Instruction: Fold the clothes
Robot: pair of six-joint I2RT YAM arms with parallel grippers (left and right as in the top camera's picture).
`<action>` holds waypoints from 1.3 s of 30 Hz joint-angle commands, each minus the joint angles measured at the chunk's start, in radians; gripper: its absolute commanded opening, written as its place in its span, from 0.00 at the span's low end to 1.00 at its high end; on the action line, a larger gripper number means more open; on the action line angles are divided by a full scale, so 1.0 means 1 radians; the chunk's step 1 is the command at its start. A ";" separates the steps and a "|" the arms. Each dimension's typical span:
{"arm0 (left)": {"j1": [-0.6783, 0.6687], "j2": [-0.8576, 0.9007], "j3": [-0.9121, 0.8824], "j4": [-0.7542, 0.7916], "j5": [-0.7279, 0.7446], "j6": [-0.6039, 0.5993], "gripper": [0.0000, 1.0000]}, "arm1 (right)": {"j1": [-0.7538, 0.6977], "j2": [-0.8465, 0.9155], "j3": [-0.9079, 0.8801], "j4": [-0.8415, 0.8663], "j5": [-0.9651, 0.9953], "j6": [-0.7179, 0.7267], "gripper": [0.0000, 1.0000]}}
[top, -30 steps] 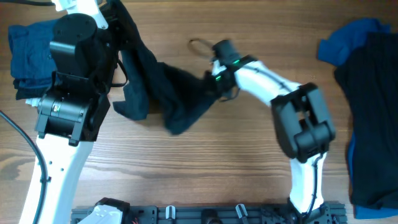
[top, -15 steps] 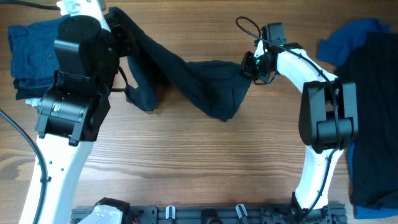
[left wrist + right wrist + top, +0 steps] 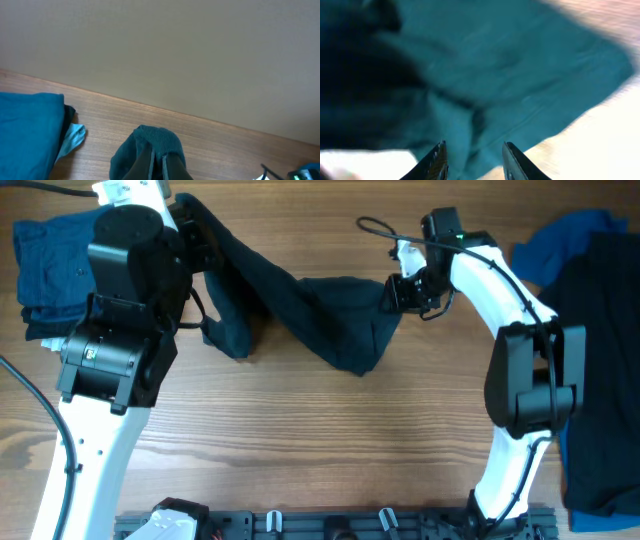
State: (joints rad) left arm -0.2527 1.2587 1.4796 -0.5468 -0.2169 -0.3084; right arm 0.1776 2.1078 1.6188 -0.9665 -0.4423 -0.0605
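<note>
The dark navy shirt (image 3: 320,310) is stretched across the far half of the wooden surface (image 3: 320,450), and its middle sags down to the wood. The left fingers (image 3: 160,167) are closed on its far-left end, with a bunch of cloth pinched between them. The right fingers (image 3: 398,292) stand at its right edge and are parted. In the right wrist view the cloth lies in front of them, but I cannot tell if they touch it. A folded blue pile (image 3: 45,255) lies at the far left. More blue and dark garments (image 3: 590,330) lie at the right edge. A small label (image 3: 90,352) on the left arm is too small to read.
</note>
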 commanded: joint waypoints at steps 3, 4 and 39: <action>0.009 0.012 0.013 0.004 -0.016 0.012 0.04 | 0.081 -0.021 0.010 -0.056 -0.026 0.227 0.34; 0.009 0.012 0.013 0.004 -0.016 0.012 0.04 | 0.089 -0.021 0.010 -0.060 -0.026 0.274 0.30; 0.009 0.012 0.013 0.004 -0.016 0.013 0.06 | 0.186 -0.019 -0.131 0.045 0.161 0.420 0.33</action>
State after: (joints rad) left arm -0.2527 1.2709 1.4796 -0.5465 -0.2169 -0.3084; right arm 0.3634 2.1036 1.5108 -0.9440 -0.2295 0.4099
